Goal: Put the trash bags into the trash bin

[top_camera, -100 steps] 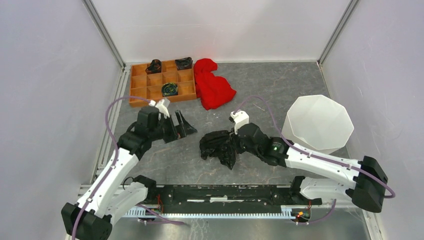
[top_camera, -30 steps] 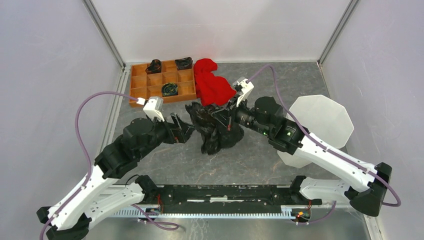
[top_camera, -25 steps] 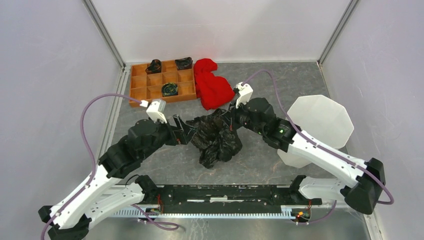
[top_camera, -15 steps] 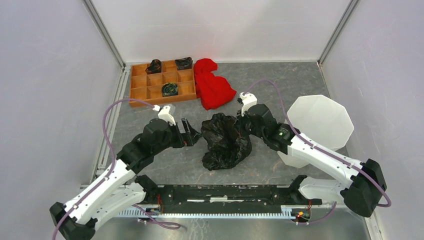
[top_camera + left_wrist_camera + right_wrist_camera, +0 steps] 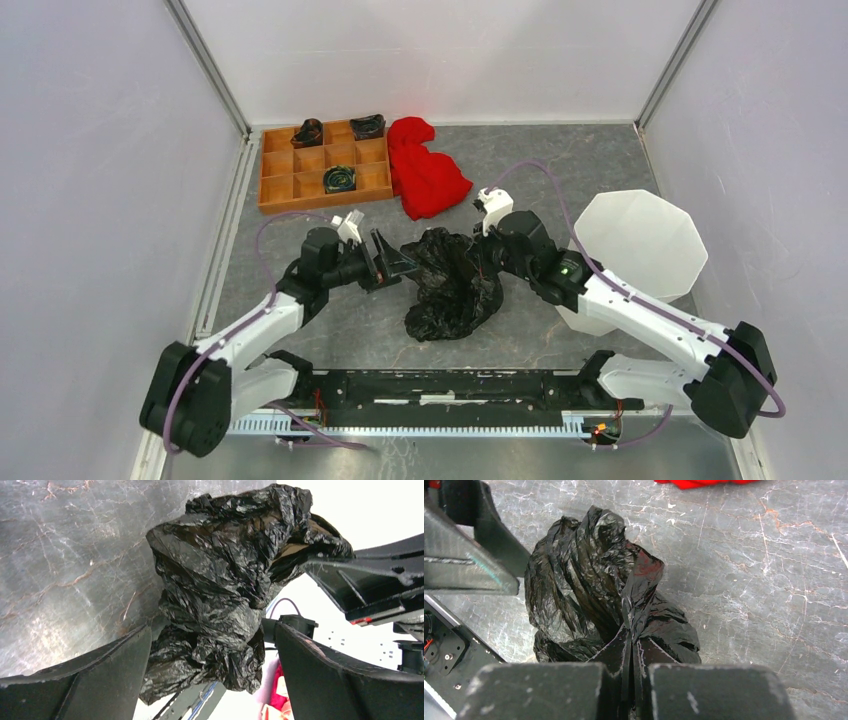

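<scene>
1. Black plastic film, glossy and creased all over: the bag (image 5: 455,285) sits bunched in a heap near the middle of the grey table (image 5: 560,160), between the two arms. Its lower part seems to rest on the surface.
2. The right claw (image 5: 482,262) is clenched on a raised fold at the top of the heap. The right wrist view shows its fingers pinched together with a ridge of film squeezed between them (image 5: 629,645).
3. The left claw (image 5: 395,265) is released, fingers spread wide. In the left wrist view the bag (image 5: 220,595) fills the space between them. I cannot tell whether either finger touches the film.
4. The white bin (image 5: 640,245) stands well apart to the right, beyond the right forearm, with its eight-sided mouth open to the overhead camera. Nothing black shows inside it.
5. Handling, as I judge it: the film is very light, limp and slick. It will sag, trail and unfold when lifted, and a thin pinch may slip out.
6. The best hold is probably a thick gathered wad, not a single edge. A second hold low on the opposite side would keep the loose tail from dragging.
7. The heap looks wide next to the bin's mouth, so it likely needs feeding in bunched, then pushing down.
8. The red cloth (image 5: 430,175) and the wooden tray (image 5: 275,190) lie at the far side, away from the work.
</scene>
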You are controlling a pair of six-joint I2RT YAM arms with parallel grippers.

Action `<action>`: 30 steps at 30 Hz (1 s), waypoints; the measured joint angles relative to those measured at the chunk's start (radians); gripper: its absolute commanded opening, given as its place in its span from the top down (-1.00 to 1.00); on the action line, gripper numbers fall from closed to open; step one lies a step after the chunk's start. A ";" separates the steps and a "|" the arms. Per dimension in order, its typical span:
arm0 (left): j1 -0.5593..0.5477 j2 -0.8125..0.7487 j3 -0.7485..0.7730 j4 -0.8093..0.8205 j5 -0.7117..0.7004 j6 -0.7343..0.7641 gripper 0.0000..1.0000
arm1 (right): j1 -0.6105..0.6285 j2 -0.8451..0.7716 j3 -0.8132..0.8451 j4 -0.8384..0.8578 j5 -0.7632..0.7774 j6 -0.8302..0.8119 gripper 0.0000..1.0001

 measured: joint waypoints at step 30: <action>0.005 0.086 1.176 -0.496 -0.295 0.239 0.96 | -0.002 0.010 0.531 -0.021 0.005 -0.201 0.99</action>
